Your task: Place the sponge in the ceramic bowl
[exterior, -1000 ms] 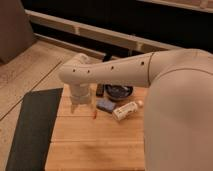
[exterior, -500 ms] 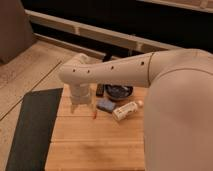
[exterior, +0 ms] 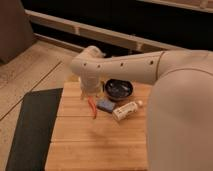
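The sponge, a small blue-grey block, lies on the wooden table just in front of the ceramic bowl. The bowl is round, dark and glossy, and something dark seems to lie inside it. My white arm reaches in from the right, and its wrist bends down over the table's far left part. The gripper hangs there, just left of the bowl and a little behind and to the left of the sponge, apart from it. The wrist hides much of the gripper.
A white bottle lies on its side right of the sponge. A thin red object lies just left of the sponge. A black mat covers the floor left of the table. My arm's bulk hides the table's right side.
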Motion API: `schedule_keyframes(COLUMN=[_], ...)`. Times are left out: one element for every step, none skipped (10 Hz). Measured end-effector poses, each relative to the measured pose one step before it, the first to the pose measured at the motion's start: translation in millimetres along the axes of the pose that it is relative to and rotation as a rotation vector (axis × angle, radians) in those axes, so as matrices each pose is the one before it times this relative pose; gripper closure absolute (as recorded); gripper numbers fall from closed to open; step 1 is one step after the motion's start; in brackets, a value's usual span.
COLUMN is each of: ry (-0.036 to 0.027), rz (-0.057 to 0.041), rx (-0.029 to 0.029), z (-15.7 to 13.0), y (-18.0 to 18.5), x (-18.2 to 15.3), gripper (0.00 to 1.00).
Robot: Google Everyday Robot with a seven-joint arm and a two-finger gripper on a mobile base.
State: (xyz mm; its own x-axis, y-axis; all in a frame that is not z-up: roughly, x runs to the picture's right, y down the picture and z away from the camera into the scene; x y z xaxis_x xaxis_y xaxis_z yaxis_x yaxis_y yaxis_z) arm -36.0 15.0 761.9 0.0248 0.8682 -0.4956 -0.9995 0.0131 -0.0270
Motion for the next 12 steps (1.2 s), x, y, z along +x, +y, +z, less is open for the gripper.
schedule_keyframes(ry=[-0.02305,-0.03275,-0.00511,-0.00130,-0.00018,-0.00076,0.00684,0.01083,0.01852,0.00956,0.00735,0.01423], rz=[-0.00420,-0.00968,-0.00304,-0.00273,-0.00352,-0.00365,-0.00873,-0.00525,-0.00274,0.00387,0.00299,0.00509], rx=[-0.00086,-0.00833,-0.00146,-0.00110,0.00015,0.00428,0.01411,0.01420,0.02280,0.01313,0.01008,0.00933], z=[1.77,4.34,0.65,0.12,0.25,0.70,5.34,6.02,10.66,6.59,5.85,10.85], y=[-10.63,-15.15,-1.70,1.06,1.75,-0.77,-3.17,-1.24,-0.84,-2.74,-2.31,-2.34], x=[-12.76,-19.49,-2.80,-0.64,0.00,0.45,4.44,5.28,6.89,2.70,1.20,0.17], gripper=[0.35,0.35,0.35,0.35,0.35,0.35,0.35,0.35,0.35,0.35,0.35,0.35])
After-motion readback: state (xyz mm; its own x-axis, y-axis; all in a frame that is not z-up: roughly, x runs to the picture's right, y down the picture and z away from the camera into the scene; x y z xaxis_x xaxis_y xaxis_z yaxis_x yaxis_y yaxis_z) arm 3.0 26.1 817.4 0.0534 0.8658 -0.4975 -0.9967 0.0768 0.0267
